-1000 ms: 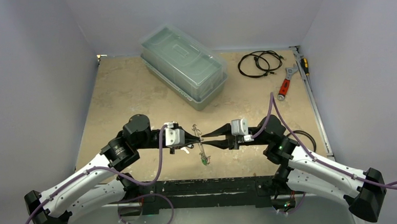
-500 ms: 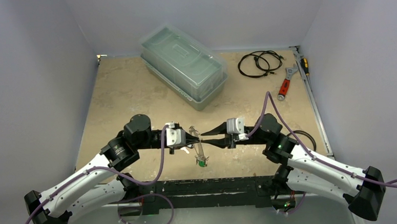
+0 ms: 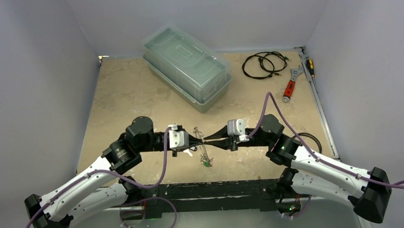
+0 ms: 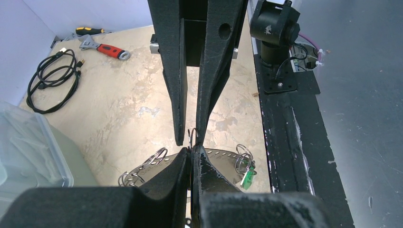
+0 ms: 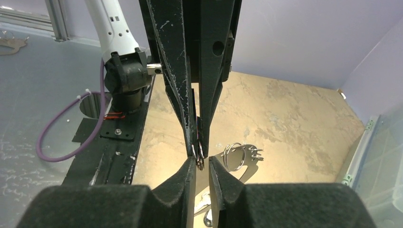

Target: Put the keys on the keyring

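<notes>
The keyring, a thin silver plate with holes along its rim, hangs above the table near the front edge. My left gripper is shut on its middle. Wire split rings sit along its rim, and a green key dangles from its near end. My right gripper meets the left one tip to tip. Its jaws stand open a narrow gap around one small split ring at the plate's edge. From above, both grippers join at the keyring. A pale key lies on the table below.
A clear lidded plastic box stands at the back centre. A coiled black cable, a red-handled wrench and a screwdriver lie at the back right. The black mounting rail runs along the near edge.
My right gripper has stayed at the left gripper's tips, and its jaws have narrowed around the split ring. The left gripper has kept its hold on the keyring.
</notes>
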Action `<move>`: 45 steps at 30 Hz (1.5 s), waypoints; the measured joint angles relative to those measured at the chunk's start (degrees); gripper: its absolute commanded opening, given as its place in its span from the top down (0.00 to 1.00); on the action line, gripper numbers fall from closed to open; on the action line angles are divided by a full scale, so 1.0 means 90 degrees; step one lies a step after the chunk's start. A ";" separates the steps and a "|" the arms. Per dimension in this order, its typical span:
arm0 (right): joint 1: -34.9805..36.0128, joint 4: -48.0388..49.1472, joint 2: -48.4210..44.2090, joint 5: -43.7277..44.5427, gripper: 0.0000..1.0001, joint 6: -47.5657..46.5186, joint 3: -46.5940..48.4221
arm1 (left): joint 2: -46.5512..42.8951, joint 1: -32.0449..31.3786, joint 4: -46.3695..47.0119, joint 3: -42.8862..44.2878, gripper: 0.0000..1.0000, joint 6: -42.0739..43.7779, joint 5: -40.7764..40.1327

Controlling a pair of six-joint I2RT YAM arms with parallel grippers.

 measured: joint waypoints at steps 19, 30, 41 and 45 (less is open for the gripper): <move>0.0000 0.0141 -0.0240 0.0002 1.00 0.0019 -0.0117 | -0.0192 0.0000 0.0119 0.0015 0.65 0.0017 -0.0124; 0.0000 0.1069 -0.0648 0.0107 1.00 0.0483 -0.0525 | -0.0359 0.0000 0.0488 0.0015 0.76 -0.0066 -0.0136; 0.0000 0.1673 -0.0583 0.0027 1.00 0.0799 -0.0556 | -0.0299 0.0010 0.0770 0.0015 0.75 -0.0238 0.0134; 0.0000 0.1734 -0.0469 -0.0058 1.00 0.0835 -0.0556 | -0.0296 0.0041 0.0867 0.0015 0.78 -0.0253 0.0197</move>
